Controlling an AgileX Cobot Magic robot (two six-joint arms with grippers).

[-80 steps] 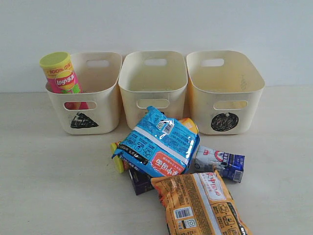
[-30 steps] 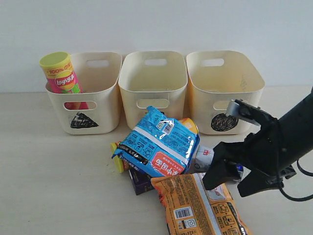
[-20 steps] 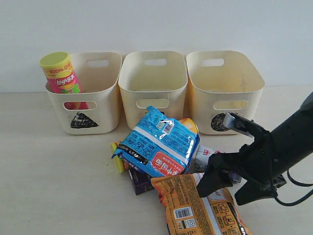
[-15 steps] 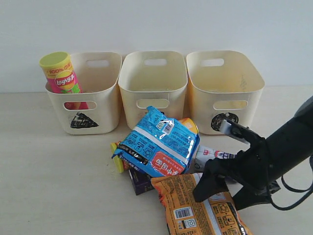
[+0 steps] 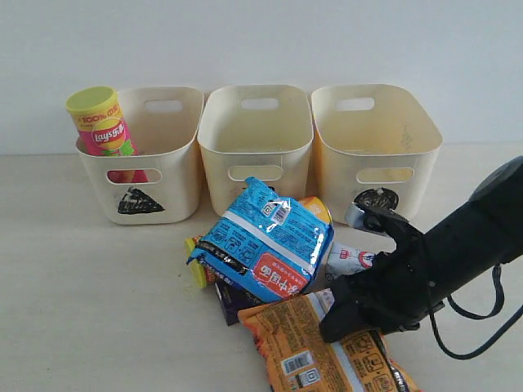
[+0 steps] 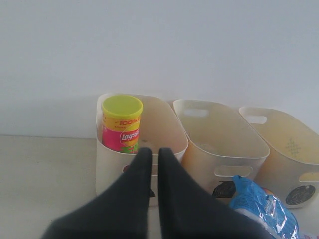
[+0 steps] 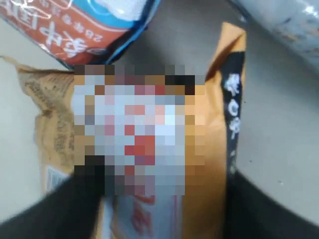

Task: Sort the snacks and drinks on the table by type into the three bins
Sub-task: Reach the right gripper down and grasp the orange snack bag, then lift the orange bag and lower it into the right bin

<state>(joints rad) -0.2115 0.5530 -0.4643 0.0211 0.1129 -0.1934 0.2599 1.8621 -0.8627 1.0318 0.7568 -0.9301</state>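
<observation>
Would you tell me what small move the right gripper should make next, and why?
Probably close fully on the orange packet before any lift. The right gripper is down on it, and the wrist view shows its fingers on either side of the packet; whether they already pinch it firmly cannot be told.

non-task | wall [image 5: 261, 41] | plain pale grey-white | spans the background

A plain, pale grey-white wall [image 5: 261, 41] fills the back, evenly and softly lit. It meets a pale beige worktop [image 5: 82, 310] with faint wood grain along a straight line.
</observation>
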